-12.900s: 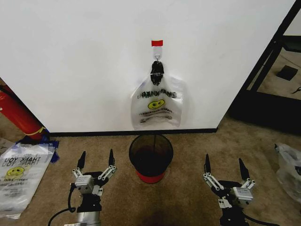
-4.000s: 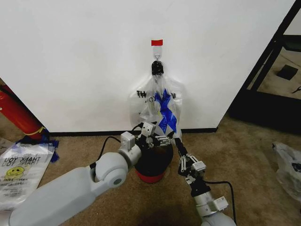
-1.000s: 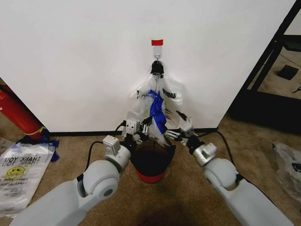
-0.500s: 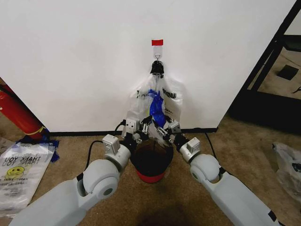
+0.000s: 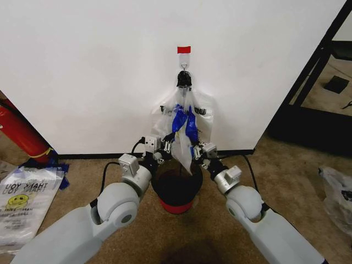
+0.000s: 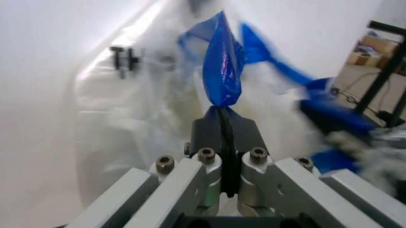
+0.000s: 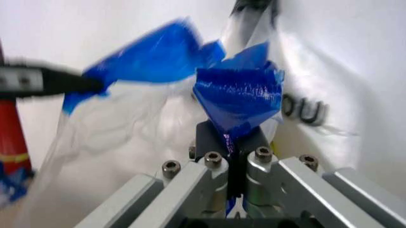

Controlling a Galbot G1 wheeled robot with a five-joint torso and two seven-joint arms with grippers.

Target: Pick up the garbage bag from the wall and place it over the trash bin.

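Head view, both arms raised to the bag. The garbage bag [image 5: 184, 124] hangs from a metal hook [image 5: 183, 67] under a red tape strip [image 5: 183, 50] on the wall [image 5: 82, 66], just above the trash bin [image 5: 177, 187].

Left gripper [image 5: 165, 147]: at bag's lower left edge, directly above bin rim. Left wrist view: left gripper [image 6: 223, 130] fingers pressed tight together w/ a fold of blue tape [image 6: 222, 71] on the bag [image 6: 140, 109] pinched between them; blue fold stands up straight beyond the fingertips.

Right gripper [image 5: 198, 151]: at bag's lower right edge, near the left gripper, bag's hanging tail between them. Right wrist view: right gripper [image 7: 229, 137] fingers likewise clamped together on a second blue tape [image 7: 241, 95] fold; bag film [image 7: 140, 118] w/ black lettering spreads beyond it, against the wall.

Bin stands on carpet [image 5: 220, 165] below and btw. both grippers, bag's lowest corner dangling over its mouth. Bag top remains looped on the hook.
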